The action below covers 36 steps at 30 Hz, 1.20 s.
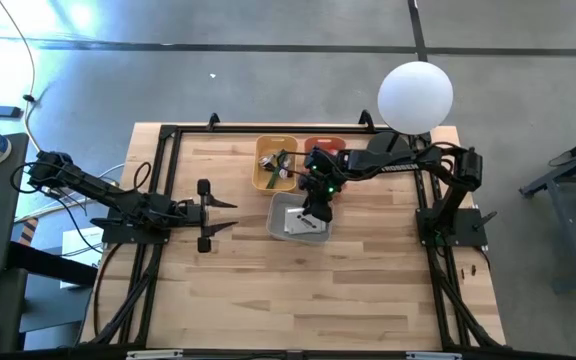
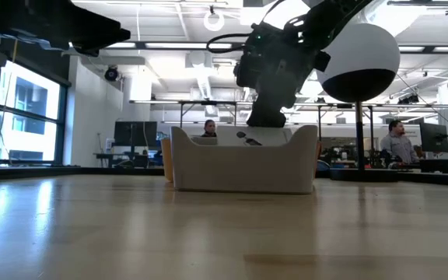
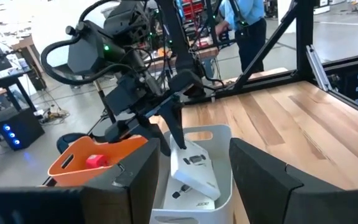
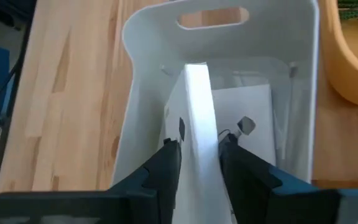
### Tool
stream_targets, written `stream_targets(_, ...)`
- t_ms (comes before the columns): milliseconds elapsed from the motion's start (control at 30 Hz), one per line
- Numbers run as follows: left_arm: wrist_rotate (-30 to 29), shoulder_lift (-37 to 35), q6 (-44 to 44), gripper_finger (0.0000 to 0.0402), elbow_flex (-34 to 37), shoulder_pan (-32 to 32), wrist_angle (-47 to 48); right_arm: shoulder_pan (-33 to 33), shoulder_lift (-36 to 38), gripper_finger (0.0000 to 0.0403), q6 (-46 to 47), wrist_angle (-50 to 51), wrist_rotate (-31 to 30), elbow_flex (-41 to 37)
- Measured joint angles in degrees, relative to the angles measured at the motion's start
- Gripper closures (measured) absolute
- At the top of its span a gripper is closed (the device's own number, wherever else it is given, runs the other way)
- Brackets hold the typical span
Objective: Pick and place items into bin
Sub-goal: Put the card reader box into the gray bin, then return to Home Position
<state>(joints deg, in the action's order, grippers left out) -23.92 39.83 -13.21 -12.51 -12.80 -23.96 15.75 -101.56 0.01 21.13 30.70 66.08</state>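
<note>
The right gripper [image 4: 199,155] is held over the white bin [image 4: 148,37], a white flat packet [image 4: 199,106] standing on edge between its fingers [image 4: 166,163]; the jaws are seen parted only narrowly (whether the packet is gripped or already freed cannot be told). Another packet [image 4: 247,109] lies flat on the bin floor. If the arm is lifted before the packet is fully freed, it may be dragged out over the bin wall; the yellow tray [image 1: 273,160] lies just beside, toward the table's far edge. The left gripper [image 1: 218,215] is parked open near the table's left edge.
</note>
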Motion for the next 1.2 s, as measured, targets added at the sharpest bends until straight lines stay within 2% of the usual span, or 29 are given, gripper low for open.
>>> stream_targets(200, 0.0, 0.0, 0.0, 0.022, 0.0, 0.0, 1.2, 0.0, 0.0, 0.0252, 1.3, 0.2, -0.4, 0.6)
stream_targets(467, 0.0, 0.0, -0.3, 0.022, 0.0, 0.0, 2.1, -0.1, 0.0, 0.02, 1.5, 1.9, -0.3, 5.9)
stream_targets(633, -2.8, 0.0, 1.5, 0.022, 0.0, 0.0, 4.7, 0.0, 0.5, 0.0183, -0.3, 3.9, -0.4, 11.0)
stream_targets(800, -3.1, 0.0, 1.0, 0.022, 0.0, 0.0, 3.9, 0.0, 3.0, 0.018, -0.6, 4.9, -0.7, 16.5)
stream_targets(900, -3.4, 0.0, -0.1, 0.022, 0.0, 0.0, 4.3, 0.0, 5.9, 0.0186, -3.6, 7.4, -1.6, 18.7)
stream_targets(1000, -4.1, 0.0, -1.5, 0.022, 0.0, 0.0, 4.0, -0.1, 10.5, 0.0191, -5.9, 8.9, -6.5, 18.7)
stream_targets(1100, -4.2, 0.0, 0.4, 0.022, 0.0, 0.0, 4.0, -0.1, 16.9, 0.0196, -6.6, 8.4, -10.9, 15.6)
stream_targets(1200, -4.2, -0.1, 0.5, 0.022, 0.0, 0.0, 3.4, 0.0, 24.7, 0.0198, -6.3, 4.3, -13.1, 9.0)
